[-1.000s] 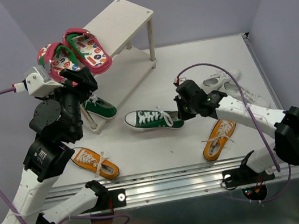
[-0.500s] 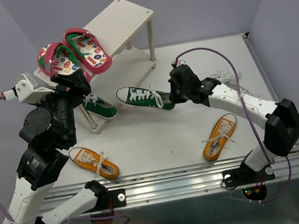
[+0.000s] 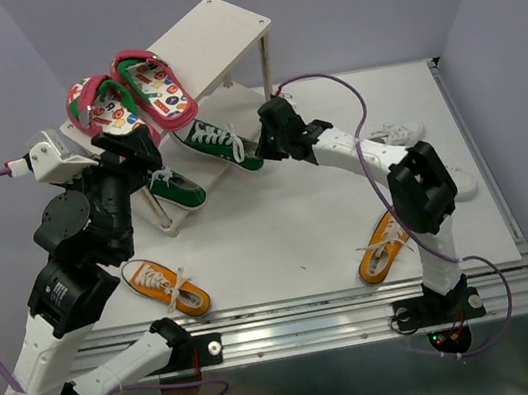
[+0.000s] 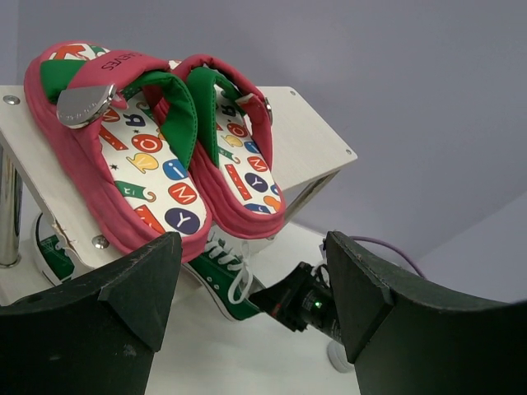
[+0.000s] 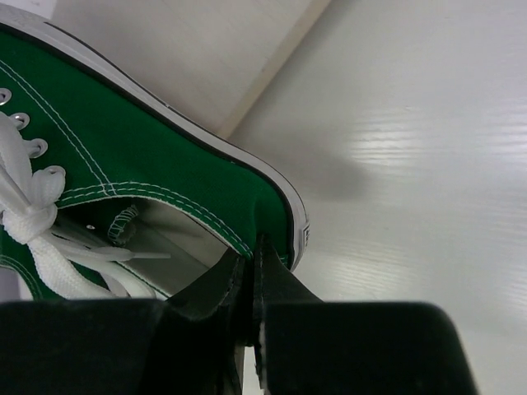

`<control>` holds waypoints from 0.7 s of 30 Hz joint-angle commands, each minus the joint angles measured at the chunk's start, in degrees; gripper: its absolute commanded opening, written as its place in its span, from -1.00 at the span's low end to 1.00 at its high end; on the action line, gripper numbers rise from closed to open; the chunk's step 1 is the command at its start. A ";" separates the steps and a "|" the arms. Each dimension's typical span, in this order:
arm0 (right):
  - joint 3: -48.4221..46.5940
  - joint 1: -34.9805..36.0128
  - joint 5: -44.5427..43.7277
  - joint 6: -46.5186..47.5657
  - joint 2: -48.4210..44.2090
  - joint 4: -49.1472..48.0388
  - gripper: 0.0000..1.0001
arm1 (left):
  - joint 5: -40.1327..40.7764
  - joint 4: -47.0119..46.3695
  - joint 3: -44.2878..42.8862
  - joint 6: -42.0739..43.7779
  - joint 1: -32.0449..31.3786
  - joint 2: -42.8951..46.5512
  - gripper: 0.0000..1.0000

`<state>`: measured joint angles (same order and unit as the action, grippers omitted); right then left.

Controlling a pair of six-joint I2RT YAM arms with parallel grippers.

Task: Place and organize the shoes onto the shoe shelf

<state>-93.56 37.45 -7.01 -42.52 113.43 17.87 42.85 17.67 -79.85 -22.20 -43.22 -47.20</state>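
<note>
My right gripper (image 3: 262, 147) is shut on the heel of a green sneaker (image 3: 217, 144) and holds it at the front edge of the cream-white shelf's (image 3: 216, 31) lower tier. The right wrist view shows the jaws (image 5: 251, 265) pinching the heel rim of that sneaker (image 5: 156, 156). The second green sneaker (image 3: 177, 189) lies on the lower tier. The pink-red flip-flops (image 3: 130, 93) lie on the top board's left end. My left gripper (image 3: 130, 145) is open and empty just in front of them; its view shows the flip-flops (image 4: 165, 156) and the held sneaker (image 4: 221, 271).
Two orange sneakers lie on the table, one near left (image 3: 167, 287) and one near right (image 3: 388, 243). White sneakers (image 3: 391, 139) lie at the right, partly behind my right arm. The right part of the top board (image 4: 306, 138) is bare.
My right arm has carried the green sneaker from the table's middle up and left to the shelf's lower tier. My left gripper drew back slightly from the flip-flops, then stayed.
</note>
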 commanded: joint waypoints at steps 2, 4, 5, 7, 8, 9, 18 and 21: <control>-8.74 -0.27 5.16 -8.45 2.67 -11.44 -0.99 | -0.93 -0.62 -2.41 0.13 0.24 -0.08 0.63; -9.36 0.25 5.25 -9.59 3.46 -12.68 -0.99 | -1.28 -0.62 -2.41 0.22 0.24 -0.35 0.63; -10.49 0.25 5.42 -9.94 3.73 -12.68 -0.99 | -1.45 -0.71 -2.41 0.31 0.24 -0.44 0.63; -11.47 0.25 5.95 -11.43 4.87 -12.60 -0.99 | -1.98 -0.88 -2.32 0.40 0.24 -0.70 0.63; -11.99 0.78 6.21 -11.79 5.22 -12.68 -0.99 | -2.07 -0.97 -2.32 0.40 0.24 -0.70 0.63; -12.69 0.78 6.13 -12.14 5.40 -12.68 -0.99 | -2.16 -0.97 -2.41 0.40 0.24 -0.61 0.63; -11.56 3.68 5.34 -15.31 5.84 -13.03 -0.99 | -1.45 -0.80 -2.06 0.31 0.24 -0.17 0.63; -9.89 3.68 5.34 -16.45 5.32 -13.38 -0.99 | -1.28 -0.62 -1.97 0.31 0.24 0.18 0.63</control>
<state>-102.91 40.23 -2.50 -55.20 120.62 13.58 40.99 17.89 -80.36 -22.17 -43.22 -47.75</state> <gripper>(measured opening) 0.056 0.812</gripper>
